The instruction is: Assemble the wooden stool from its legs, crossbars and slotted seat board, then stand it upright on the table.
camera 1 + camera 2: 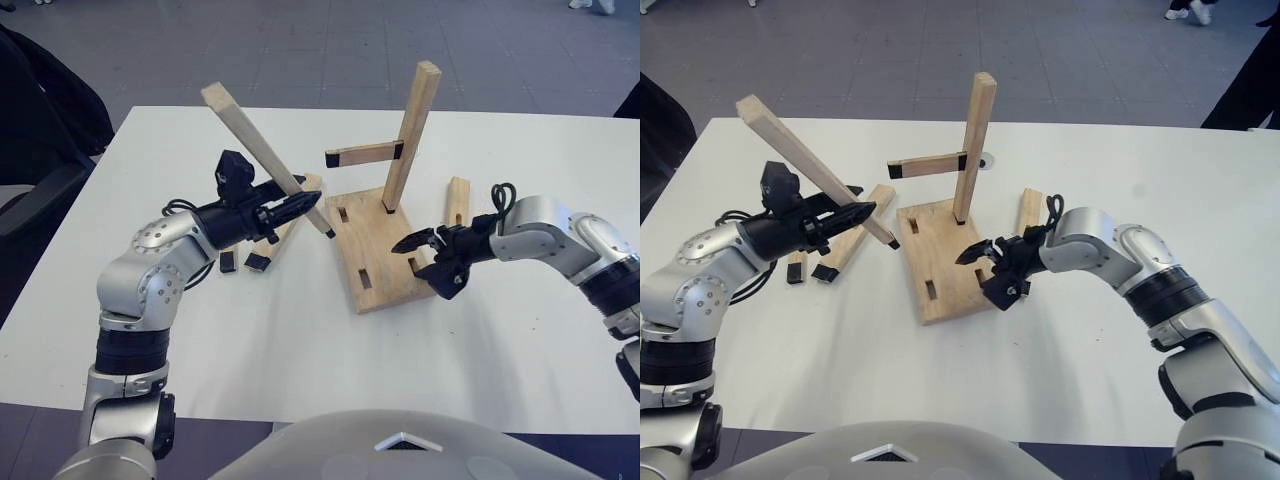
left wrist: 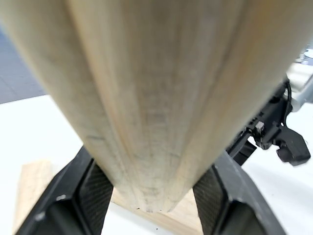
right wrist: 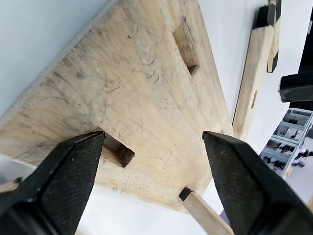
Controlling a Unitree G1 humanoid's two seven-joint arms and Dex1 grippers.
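Left eye view: the left claw (image 1: 303, 206) clamps a slanted leg (image 1: 252, 132) above the table (image 1: 300, 345). The right claw (image 1: 424, 266), jaws apart, hovers at the edge of the seat board (image 1: 368, 250), at whose far end a second leg (image 1: 410, 130) stands upright in a slot.

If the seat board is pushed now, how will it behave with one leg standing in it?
The seat board is flat wood, so likely stiff and sliding. The upright leg is tall and carries a crossbar to one side, so it may wobble or lean if pushed.
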